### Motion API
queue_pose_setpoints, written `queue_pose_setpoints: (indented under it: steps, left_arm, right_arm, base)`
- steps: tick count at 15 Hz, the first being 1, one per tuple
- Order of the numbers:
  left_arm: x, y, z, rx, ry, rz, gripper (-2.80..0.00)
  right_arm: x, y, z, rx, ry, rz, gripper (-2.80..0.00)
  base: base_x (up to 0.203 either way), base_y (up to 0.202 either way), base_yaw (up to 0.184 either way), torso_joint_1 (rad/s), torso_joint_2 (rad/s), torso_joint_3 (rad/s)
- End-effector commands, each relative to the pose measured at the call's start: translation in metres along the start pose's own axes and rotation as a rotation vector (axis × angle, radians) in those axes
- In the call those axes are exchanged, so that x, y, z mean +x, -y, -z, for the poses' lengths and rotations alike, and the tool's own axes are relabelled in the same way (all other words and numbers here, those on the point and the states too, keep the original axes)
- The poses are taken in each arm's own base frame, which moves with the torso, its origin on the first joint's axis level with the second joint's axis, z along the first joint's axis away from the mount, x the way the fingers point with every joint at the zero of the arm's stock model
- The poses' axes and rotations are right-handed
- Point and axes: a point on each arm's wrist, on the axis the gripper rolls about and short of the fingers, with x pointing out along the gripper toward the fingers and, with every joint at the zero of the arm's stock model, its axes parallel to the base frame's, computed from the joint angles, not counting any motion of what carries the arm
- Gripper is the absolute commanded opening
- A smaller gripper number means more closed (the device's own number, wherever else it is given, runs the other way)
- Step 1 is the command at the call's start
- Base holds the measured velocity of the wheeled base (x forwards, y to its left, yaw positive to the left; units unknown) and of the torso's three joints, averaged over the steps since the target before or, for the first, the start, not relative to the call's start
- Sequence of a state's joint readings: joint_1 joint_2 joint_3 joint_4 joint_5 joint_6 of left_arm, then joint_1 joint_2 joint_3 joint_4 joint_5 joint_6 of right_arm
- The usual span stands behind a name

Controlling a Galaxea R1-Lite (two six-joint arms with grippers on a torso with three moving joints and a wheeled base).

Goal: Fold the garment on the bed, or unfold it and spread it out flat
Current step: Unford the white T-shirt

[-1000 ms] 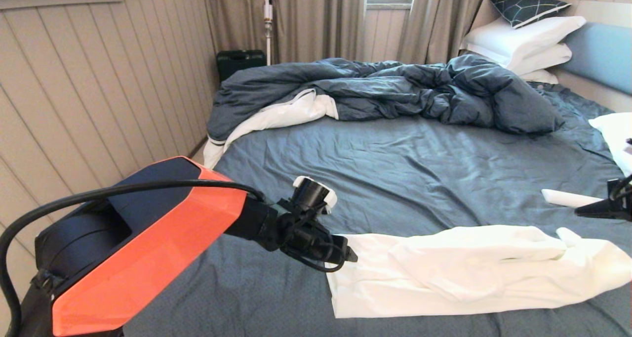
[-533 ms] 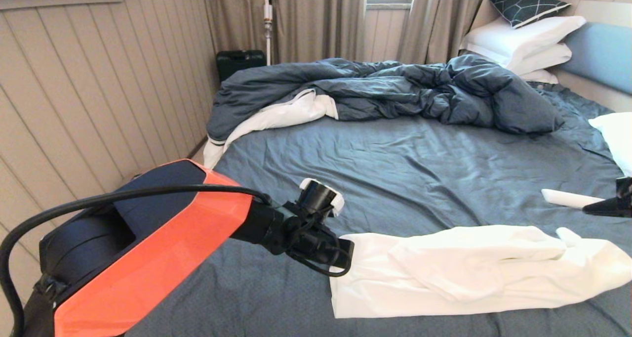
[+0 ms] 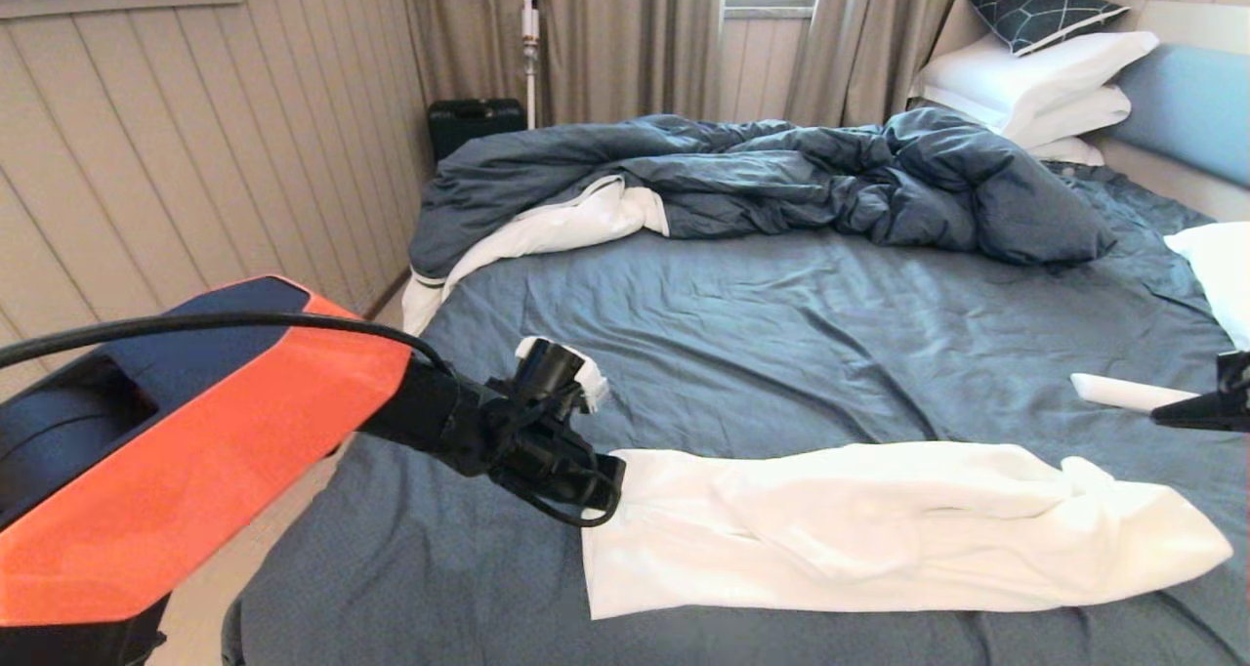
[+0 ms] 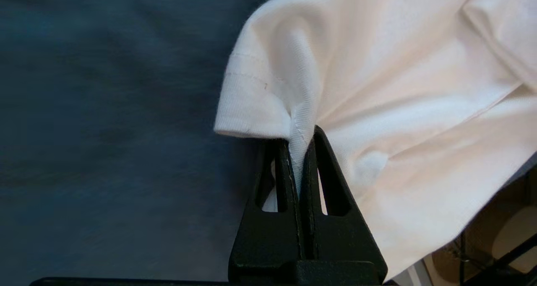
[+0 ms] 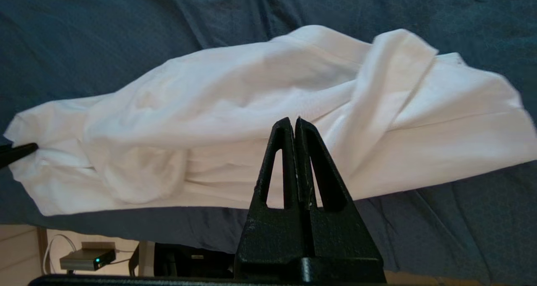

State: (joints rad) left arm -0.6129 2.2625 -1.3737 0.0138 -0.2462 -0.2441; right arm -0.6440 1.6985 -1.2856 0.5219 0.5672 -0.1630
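Note:
The garment (image 3: 879, 529), a plain white shirt, lies bunched in a long band across the near part of the bed (image 3: 781, 334). My left gripper (image 3: 610, 471) is at the garment's left end, shut on a pinched fold of its hemmed corner (image 4: 300, 135); white cloth (image 4: 377, 89) spreads away from the fingertips. At the right edge of the head view my right gripper (image 3: 1162, 414) hovers above the garment's other end, shut with nothing in it (image 5: 295, 122). Below it the crumpled cloth (image 5: 251, 101) lies on the dark blue sheet.
A rumpled dark blue duvet (image 3: 781, 178) with white lining fills the far half of the bed. White pillows (image 3: 1035, 80) are stacked by the blue headboard, and another pillow (image 3: 1216, 266) lies at the right edge. A panelled wall runs along the left side.
My left gripper has shut on the garment's left corner and moved left, dragging the cloth with it and stretching it longer. The right gripper has hardly moved.

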Motion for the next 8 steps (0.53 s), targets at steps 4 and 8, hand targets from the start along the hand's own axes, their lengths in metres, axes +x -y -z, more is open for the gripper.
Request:
queue_pose_setpoints:
  steps: [4,8]
  left_arm:
    - [-0.028,-0.037,-0.004,-0.026,0.035,-0.058,-2.80]
    - [-0.048,-0.077,0.007,-0.043,0.023,-0.120,-2.80]
  right_arm:
    - [0.000,-0.001,0.002,0.001,-0.004,-0.005,-2.80]
    - [0.001,0.000,0.002,0.003,-0.009,-0.004,-2.80]
  base:
    - [0.000,0.000,0.000,0.000,0.00,0.000]
    - [0.000,0.000,0.000,0.000,0.00,0.000]
